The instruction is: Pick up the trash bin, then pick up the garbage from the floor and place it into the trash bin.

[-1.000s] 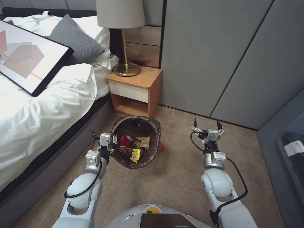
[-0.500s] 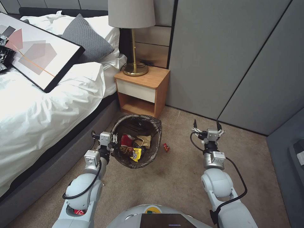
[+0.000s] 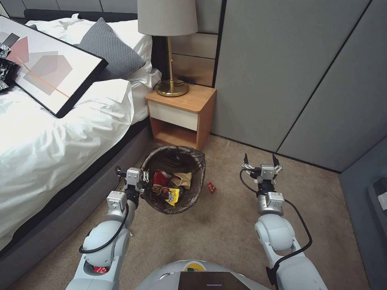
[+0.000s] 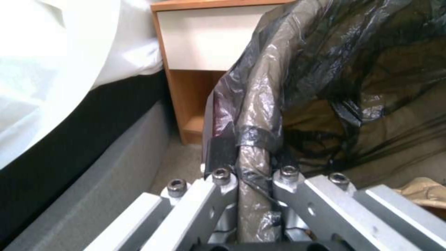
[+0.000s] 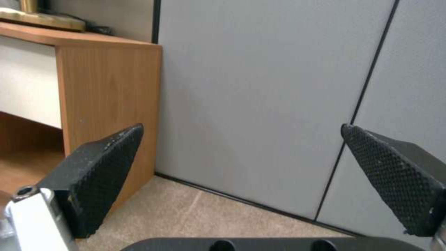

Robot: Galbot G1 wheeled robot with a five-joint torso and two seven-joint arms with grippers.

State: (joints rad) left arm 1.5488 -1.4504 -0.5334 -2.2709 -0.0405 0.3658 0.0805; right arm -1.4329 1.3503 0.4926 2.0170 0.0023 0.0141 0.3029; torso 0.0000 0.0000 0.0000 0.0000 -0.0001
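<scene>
your left claw (image 3: 141,177) is pinching the rim of the trash bin (image 3: 193,201), gripping it at the bin's 9 o'clock edge. in the left wrist view the left claw (image 4: 253,174) is clamping right over the dark bag folded across that rim, one finger on each side of the wall.

the trash bin (image 4: 260,115) is sitting low over the carpet, at about 6 o'clock from the nightstand (image 3: 181,114) and just beside the bed (image 3: 48,141), which is lying off at its 9 o'clock. can't tell whether it's touching the floor or hanging a bit above it.

inside it you're already carrying some garbage: a yellow wrapper (image 3: 173,196), a brown paper bag (image 3: 184,179) and a red-and-white packet (image 3: 160,178), all piled near the middle.

one small red piece of garbage (image 3: 211,187) is lying on the carpet just beside the bin, at its 3 o'clock, not touching it.

your right claw (image 3: 260,162) is hanging well apart from the bin, farther out at 3 o'clock past the red piece, spread wide and holding nothing. in the right wrist view the right claw (image 5: 241,174) is facing the grey wall panels (image 5: 260,104), with the nightstand (image 5: 107,90) off to one side.
</scene>
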